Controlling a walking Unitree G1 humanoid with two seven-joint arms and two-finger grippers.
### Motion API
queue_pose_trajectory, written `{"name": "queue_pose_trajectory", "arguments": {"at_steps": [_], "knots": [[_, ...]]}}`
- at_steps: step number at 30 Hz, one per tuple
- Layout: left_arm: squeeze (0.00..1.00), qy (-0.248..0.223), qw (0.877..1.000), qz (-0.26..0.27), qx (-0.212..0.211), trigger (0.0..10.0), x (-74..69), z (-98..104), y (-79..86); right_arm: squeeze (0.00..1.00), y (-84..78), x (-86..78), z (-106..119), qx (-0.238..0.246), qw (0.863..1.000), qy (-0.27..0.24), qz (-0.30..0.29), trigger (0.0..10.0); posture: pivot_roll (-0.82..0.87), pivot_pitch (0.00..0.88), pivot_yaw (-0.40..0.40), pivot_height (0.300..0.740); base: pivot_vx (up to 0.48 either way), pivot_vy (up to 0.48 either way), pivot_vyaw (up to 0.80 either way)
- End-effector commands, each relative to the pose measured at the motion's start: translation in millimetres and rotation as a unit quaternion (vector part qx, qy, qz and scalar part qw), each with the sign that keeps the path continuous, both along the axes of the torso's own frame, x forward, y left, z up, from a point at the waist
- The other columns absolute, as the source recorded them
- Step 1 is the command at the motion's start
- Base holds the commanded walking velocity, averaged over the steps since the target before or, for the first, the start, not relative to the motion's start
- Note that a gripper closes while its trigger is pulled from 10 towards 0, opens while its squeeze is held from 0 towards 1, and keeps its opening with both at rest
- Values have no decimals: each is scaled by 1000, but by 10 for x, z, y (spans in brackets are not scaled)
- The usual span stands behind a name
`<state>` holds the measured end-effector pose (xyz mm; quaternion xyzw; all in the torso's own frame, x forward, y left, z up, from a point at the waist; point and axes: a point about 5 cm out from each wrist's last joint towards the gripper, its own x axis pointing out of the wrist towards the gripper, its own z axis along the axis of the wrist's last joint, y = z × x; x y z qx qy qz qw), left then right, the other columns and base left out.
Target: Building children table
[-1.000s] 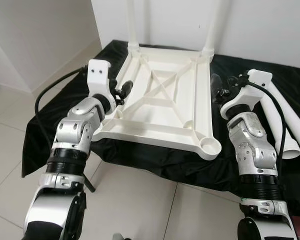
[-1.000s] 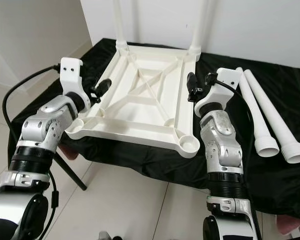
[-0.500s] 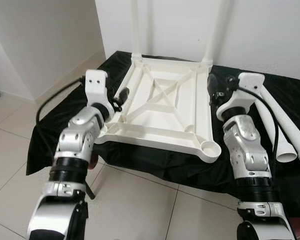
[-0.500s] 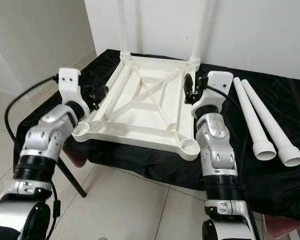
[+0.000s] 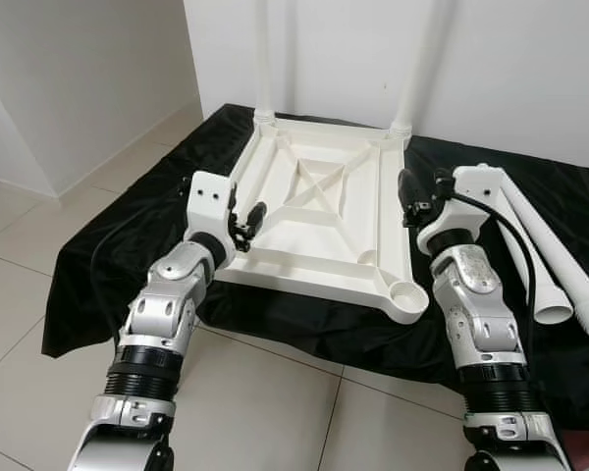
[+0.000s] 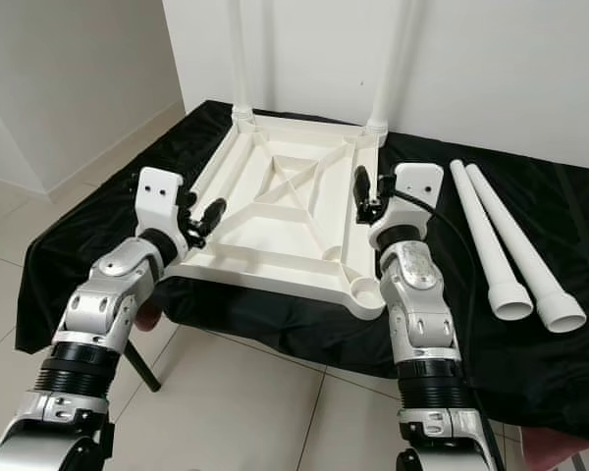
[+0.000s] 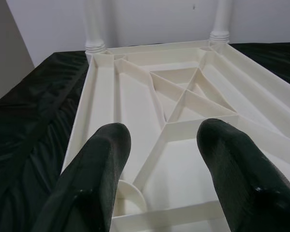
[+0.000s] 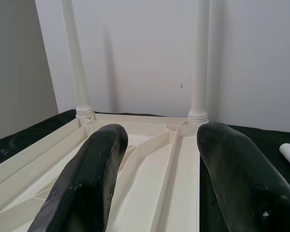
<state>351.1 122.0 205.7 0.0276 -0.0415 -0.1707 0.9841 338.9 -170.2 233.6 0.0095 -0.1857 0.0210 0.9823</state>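
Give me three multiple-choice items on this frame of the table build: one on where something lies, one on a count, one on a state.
1. Where do the two loose table legs lie?
A. on the black cloth to the right of the upturned tabletop
B. on the floor tiles
C. across the tabletop's ribs

2. How many legs already stand in the upturned tabletop?
A. none
B. two
C. four

3. What is the state of the left pincer?
A. shut on a leg
B. open, holding nothing
C. shut on the cloth

Answers:
1 A: both white tubes rest side by side on the black cloth, beyond the right pincer.
2 B: two legs rise from the far corner sockets; the near right socket is bare.
3 B: the left wrist view shows its fingers spread, with the tabletop seen between them.
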Motion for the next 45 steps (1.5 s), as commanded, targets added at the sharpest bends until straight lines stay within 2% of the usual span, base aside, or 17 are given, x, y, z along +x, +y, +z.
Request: {"name": "queue_pose_trajectory", "arguments": {"at_steps": [1,9,12,13,14,16,21,34,39,42,45], "knots": [[0,-6,996,84,-2,10000,5,-8,99,0,-11,2,-37,2,1000,3,-6,10000,-113,18,34,740,0,0,0],[0,-28,997,73,7,10000,29,77,33,0,-19,-28,-6,-12,1000,-7,-4,10000,-124,11,49,740,0,0,0],[0,-24,997,67,9,10000,24,63,23,0,-88,-21,-22,-17,1000,0,-20,10000,-127,14,53,740,0,0,0],[0,-25,998,56,23,10000,15,45,-10,0,-303,-4,-14,-15,997,10,-70,10000,-134,21,64,740,0,0,0],[0,-25,998,56,23,10000,15,45,-10,0,-303,-4,-14,-15,997,10,-70,10000,-134,21,64,740,0,0,0],[0,-24,998,48,27,10000,7,39,-49,0,-431,-1,3,-12,995,12,-98,10000,-136,23,69,740,0,0,0],[0,-31,999,30,34,10000,11,71,-156,0,-590,-6,45,-16,991,13,-135,10000,-140,31,82,740,0,0,0],[0,-30,998,20,54,10000,25,82,-145,0,-591,43,65,-22,989,22,-146,10000,-134,37,81,740,0,0,0],[0,-31,998,21,41,10000,29,108,-143,0,-465,28,109,-31,993,-3,-111,10000,-133,39,78,740,0,0,0],[0,-34,999,37,11,10000,39,148,-74,0,-244,-35,168,-39,997,-38,-55,10000,-134,39,75,740,0,0,0],[0,-35,999,40,1,10000,39,160,-45,0,-193,-33,156,-36,998,-36,-49,10000,-137,37,72,740,0,0,0]]}}
